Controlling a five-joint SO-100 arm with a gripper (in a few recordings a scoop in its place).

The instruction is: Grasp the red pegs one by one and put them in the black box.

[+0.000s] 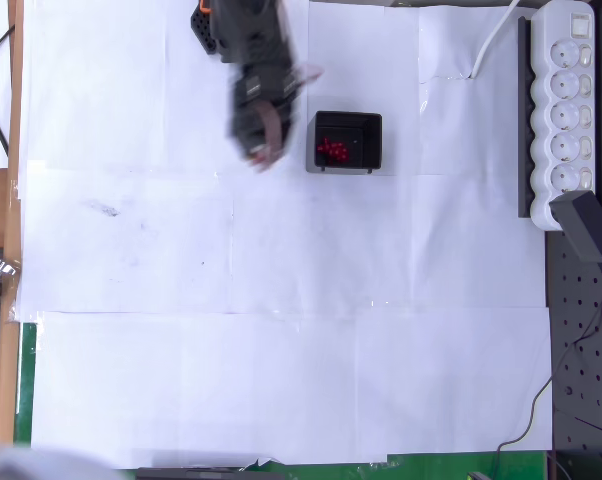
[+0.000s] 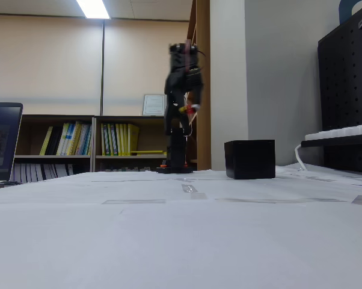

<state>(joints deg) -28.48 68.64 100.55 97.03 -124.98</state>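
Observation:
The black box (image 1: 348, 119) stands on the white paper, a little right of centre at the back of the overhead view. Several red pegs (image 1: 332, 150) lie clustered in its left half. In the fixed view the black box (image 2: 249, 159) is a dark cube and its inside is hidden. My black arm reaches down from the top edge, motion-blurred, with the gripper (image 1: 265, 152) just left of the box and raised off the table. In the fixed view the gripper (image 2: 190, 108) hangs high above the paper, left of the box. The blur hides whether its fingers are open or hold anything.
A white power strip (image 1: 566, 105) and a black plug adapter (image 1: 587, 226) sit along the right edge over a dark pegboard. White paper (image 1: 281, 300) covers the table. A laptop (image 2: 0, 141) stands at the left of the fixed view.

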